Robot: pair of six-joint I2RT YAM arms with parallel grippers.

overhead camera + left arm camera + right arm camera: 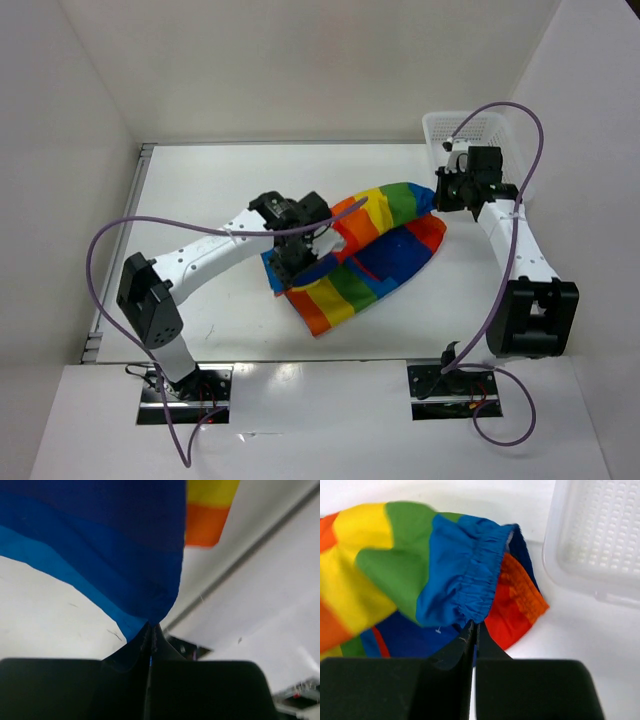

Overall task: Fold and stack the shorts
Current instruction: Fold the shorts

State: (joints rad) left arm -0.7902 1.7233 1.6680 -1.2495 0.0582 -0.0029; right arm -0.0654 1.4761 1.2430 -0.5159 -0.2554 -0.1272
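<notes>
Right wrist only: fingers pinch shorts at waistband, basket nr.

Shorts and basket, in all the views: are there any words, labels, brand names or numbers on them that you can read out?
None can be read.
The shorts show only coloured stripes and a gathered waistband, with a white mark too small to read.
The basket is plain white mesh with no marking.

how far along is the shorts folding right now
Done: only the grasp; left gripper pinches a blue edge, right gripper pinches the waistband. In hand: the shorts are partly doubled over, rumpled. Left: lay a neat fold, then stack.
</notes>
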